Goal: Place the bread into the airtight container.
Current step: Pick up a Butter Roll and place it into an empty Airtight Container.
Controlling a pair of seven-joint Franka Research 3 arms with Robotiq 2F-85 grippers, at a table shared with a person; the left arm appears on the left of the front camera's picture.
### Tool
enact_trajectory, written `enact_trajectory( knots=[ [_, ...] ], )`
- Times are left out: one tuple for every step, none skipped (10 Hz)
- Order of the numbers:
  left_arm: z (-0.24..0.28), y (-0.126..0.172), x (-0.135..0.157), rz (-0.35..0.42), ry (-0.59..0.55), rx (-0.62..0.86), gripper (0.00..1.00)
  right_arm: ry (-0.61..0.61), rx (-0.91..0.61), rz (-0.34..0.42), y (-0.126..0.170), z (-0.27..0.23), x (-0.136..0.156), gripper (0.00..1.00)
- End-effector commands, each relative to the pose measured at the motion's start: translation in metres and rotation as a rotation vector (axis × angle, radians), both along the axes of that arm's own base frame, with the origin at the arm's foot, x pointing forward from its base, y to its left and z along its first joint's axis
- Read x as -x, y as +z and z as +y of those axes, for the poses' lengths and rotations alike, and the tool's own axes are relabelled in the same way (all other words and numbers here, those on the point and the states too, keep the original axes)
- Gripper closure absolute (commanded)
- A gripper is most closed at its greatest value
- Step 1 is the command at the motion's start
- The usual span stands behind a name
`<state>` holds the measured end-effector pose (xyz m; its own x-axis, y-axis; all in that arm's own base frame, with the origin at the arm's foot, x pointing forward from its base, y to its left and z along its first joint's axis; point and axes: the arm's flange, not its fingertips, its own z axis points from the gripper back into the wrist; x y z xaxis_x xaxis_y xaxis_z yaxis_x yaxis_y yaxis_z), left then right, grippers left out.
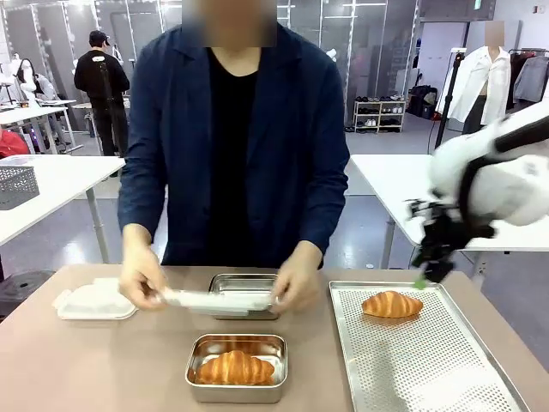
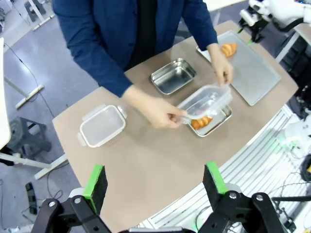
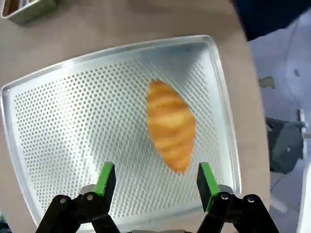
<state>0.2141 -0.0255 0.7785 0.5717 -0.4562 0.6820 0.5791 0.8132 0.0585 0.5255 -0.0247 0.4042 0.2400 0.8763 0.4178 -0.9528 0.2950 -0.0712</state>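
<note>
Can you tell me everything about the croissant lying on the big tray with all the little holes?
The croissant is golden brown with darker stripes across its flaky-looking crust. It is fat in the middle and narrower at both ends, and it looks whole. It lies flat on the silver perforated tray, near the tray's far end. Only the tray touches it. The right pincer hangs open above it, apart from it.
</note>
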Motion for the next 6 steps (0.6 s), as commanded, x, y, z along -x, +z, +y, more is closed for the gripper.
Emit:
enact_trajectory(
  knots=[
    [0.001,0.000,0.000,0.000,-0.014,-0.008,0.00,-0.083,-0.206,-0.126,0.005,-0.105,0.065,0.16],
    [0.001,0.000,0.000,0.000,-0.014,-0.008,0.00,-0.149,-0.321,-0.204,0.002,-0.152,0.102,0.16],
    [0.001,0.000,0.000,0.000,-0.014,-0.008,0.00,-0.200,-0.407,-0.252,-0.007,-0.180,0.129,0.16],
    [0.001,0.000,0.000,0.000,-0.014,-0.008,0.00,-0.240,-0.456,-0.281,-0.020,-0.197,0.149,0.16],
    [0.001,0.000,0.000,0.000,-0.014,-0.008,0.00,-0.271,-0.490,-0.299,-0.032,-0.206,0.163,0.16],
    [0.001,0.000,0.000,0.000,-0.014,-0.008,0.00,-0.296,-0.516,-0.296,-0.042,-0.209,0.175,0.16]
  ],
)
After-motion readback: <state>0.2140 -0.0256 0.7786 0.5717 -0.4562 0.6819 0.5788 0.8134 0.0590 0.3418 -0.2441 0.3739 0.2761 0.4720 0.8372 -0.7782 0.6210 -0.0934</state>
